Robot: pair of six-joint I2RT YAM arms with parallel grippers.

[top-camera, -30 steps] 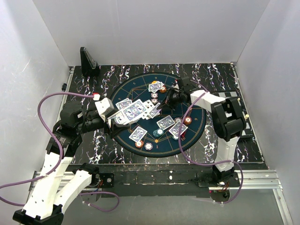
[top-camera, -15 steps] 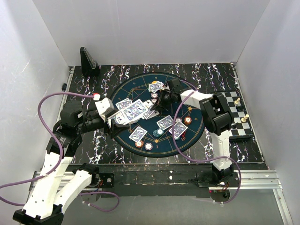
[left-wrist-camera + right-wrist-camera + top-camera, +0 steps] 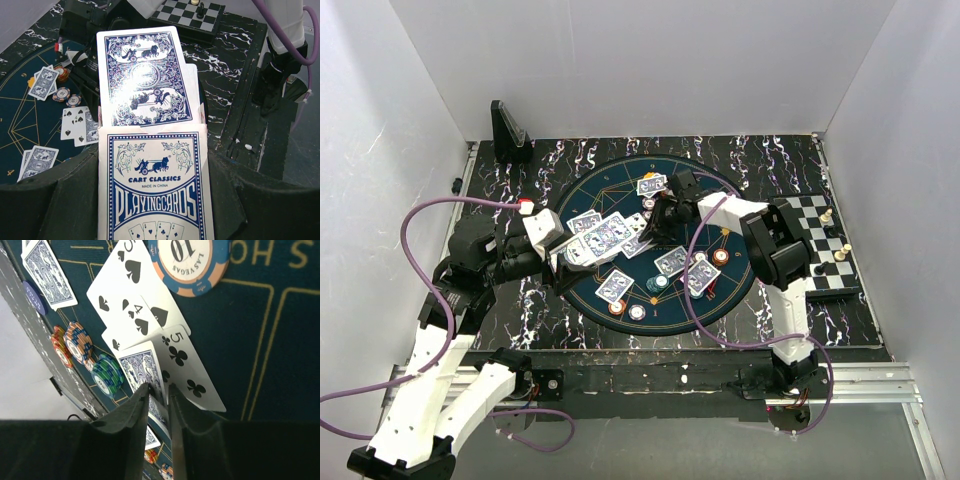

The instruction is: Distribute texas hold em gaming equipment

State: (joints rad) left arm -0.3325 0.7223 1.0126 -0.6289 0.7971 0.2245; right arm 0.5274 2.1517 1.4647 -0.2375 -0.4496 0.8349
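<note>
Starting nearest the arm bases, the left pincer [image 3: 152,160] is clenched on a card box [image 3: 152,200], held over the left side of the round mat [image 3: 610,178]. Blue-backed cards stick out of the box's far end. Along the mat's near edge lie an orange chip [image 3: 616,307] and a white chip [image 3: 637,313], with face-down card pairs [image 3: 673,260] just beyond. At mid-mat the right pincer [image 3: 159,387] points down, released. Its jaws are parted a little, and the edge of a face-down card [image 3: 142,365] shows in the gap. That card overlaps a five of clubs [image 3: 182,365] beside spade cards [image 3: 137,320]. Farther off lies another card pair [image 3: 651,184]. A chessboard [image 3: 825,240] sits on the bench [image 3: 790,160] at the right, and a black stand [image 3: 508,130] is at its far left corner.
</note>
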